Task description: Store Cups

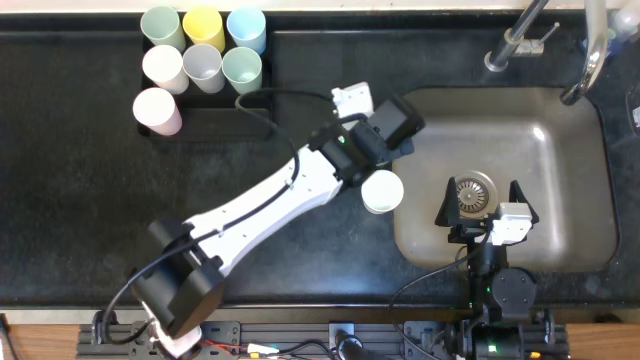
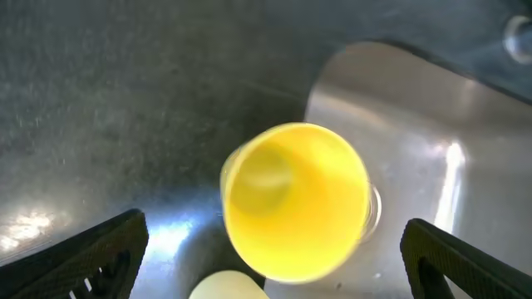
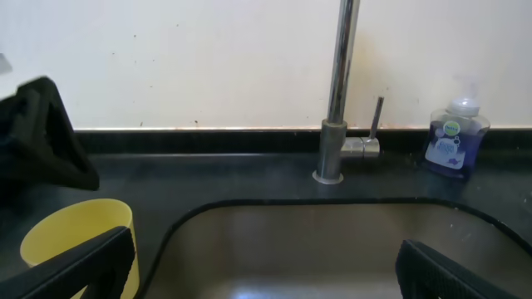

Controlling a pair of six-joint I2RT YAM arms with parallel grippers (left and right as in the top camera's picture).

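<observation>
Beside the steel sink's [image 1: 560, 150] left rim, an upright yellow plastic cup [image 2: 295, 199] is centred between the fingers of the open left gripper [image 2: 274, 237], presumably for grasping; the right gripper [image 1: 485, 203] is held open.

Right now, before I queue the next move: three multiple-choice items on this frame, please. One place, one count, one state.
1. Where does the yellow cup stand?
A) on the counter at the left edge of the sink
B) down inside the sink
C) far from the sink, at the counter's front left

2. How many cups are grouped at the counter's back left?
A) five
B) seven
C) nine

3. How is the left gripper?
A) shut on the cup
B) open, with a finger on either side of the cup
C) shut and empty

Answers:
1 A: the right wrist view shows it upright on the counter beside the sink's rim.
2 B: there are two rows of three, plus a pink cup beside them.
3 B: both fingers stand wide of the cup's sides.
</observation>
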